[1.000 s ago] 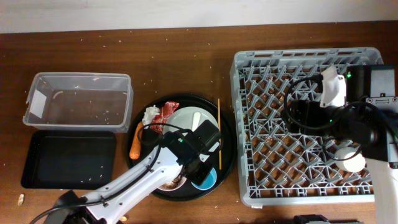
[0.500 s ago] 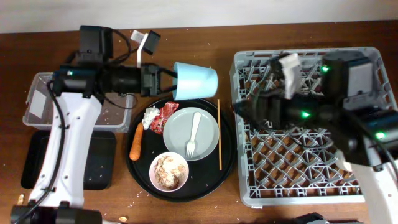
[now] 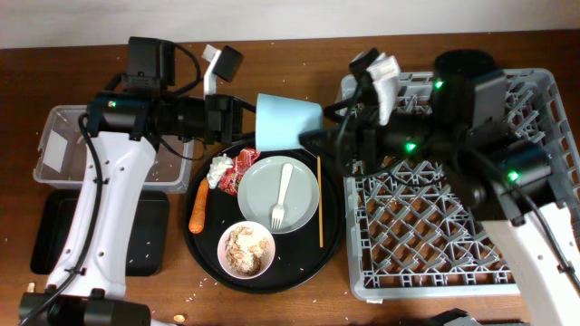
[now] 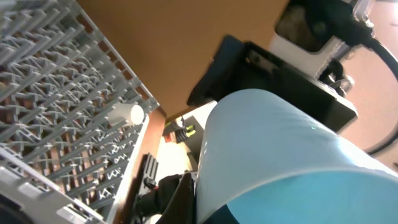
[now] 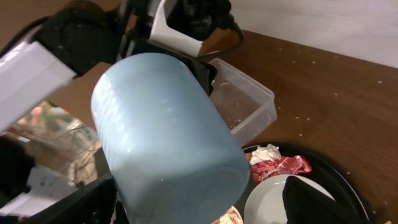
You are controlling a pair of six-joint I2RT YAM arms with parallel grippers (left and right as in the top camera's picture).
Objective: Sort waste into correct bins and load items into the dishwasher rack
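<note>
My left gripper (image 3: 246,119) is shut on the rim of the small blue cup (image 3: 290,121) and holds it on its side above the round black tray's far edge. One finger (image 4: 183,193) presses the cup (image 4: 280,149). My right gripper (image 3: 313,141) reaches left from over the grey dishwasher rack (image 3: 435,244). It is open, with its fingers either side of the cup (image 5: 168,137) and the right finger clear of it. The grey plate (image 3: 299,177) carries the white fork (image 3: 281,197). Chopsticks (image 3: 319,199), the white bowl with rice scraps (image 3: 249,249), carrot (image 3: 197,206), red wrapper (image 3: 239,170) and tissue (image 3: 220,168) lie on the tray.
The clear tub (image 3: 63,145) and the shallow black tray (image 3: 54,235) stand at the left. The round black tray (image 3: 204,244) sits between them and the rack. A pale cup (image 4: 127,113) lies in the rack. My right arm covers much of the rack's far side.
My left gripper lifted the blue cup off the round tray and carried it up and toward the table's far side. My right gripper left the rack and moved left until its fingers flank the cup.
</note>
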